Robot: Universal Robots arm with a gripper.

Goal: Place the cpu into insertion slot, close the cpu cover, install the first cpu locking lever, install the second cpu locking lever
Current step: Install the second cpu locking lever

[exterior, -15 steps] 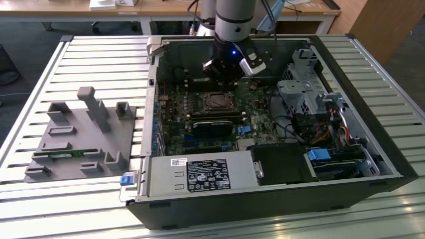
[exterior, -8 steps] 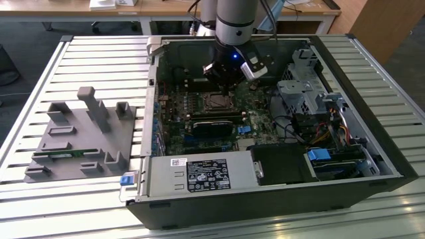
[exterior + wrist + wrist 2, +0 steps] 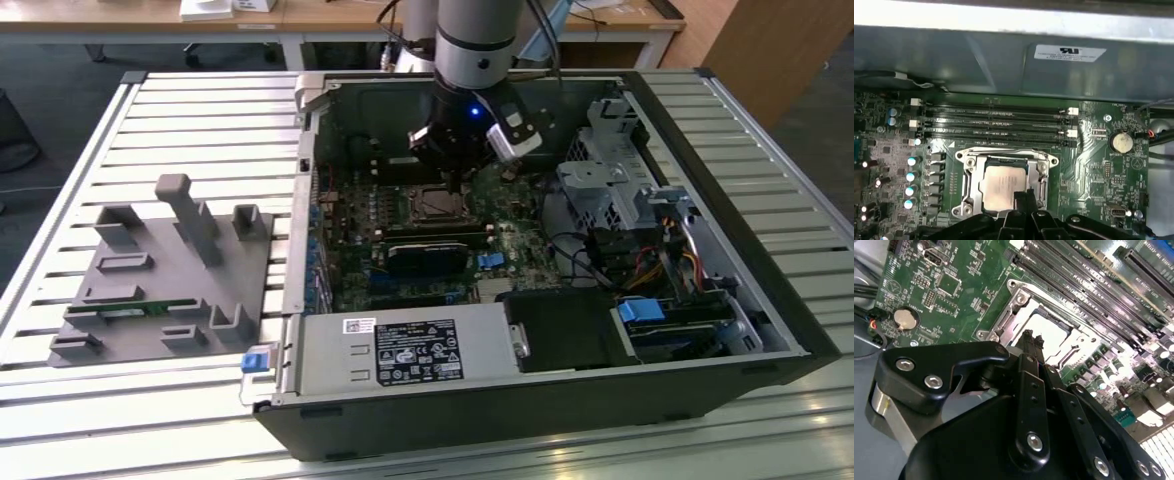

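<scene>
The cpu [image 3: 1001,185], a pale silvery-tan square, lies flat in the socket on the green motherboard [image 3: 1094,165]. The cpu cover [image 3: 970,167], a silvery metal frame, lies down around it with the chip showing through its window. In the second wrist view the cpu [image 3: 1054,332] and cover [image 3: 1014,305] sit just beyond my fingertips. My gripper [image 3: 1021,197] [image 3: 1032,338] hangs a little above the socket's edge, its narrow black fingers shut together with nothing between them. In the exterior view my gripper [image 3: 458,183] stands over the socket [image 3: 433,205] inside the open case. I can make out the locking levers.
Memory slots [image 3: 994,122] run along two opposite sides of the socket, and a coin battery [image 3: 1121,142] sits nearby. The case wall [image 3: 1004,55] rises close behind. The exterior view shows a power supply [image 3: 400,350], a drive cage [image 3: 607,185] and a grey fixture [image 3: 160,270] at its left.
</scene>
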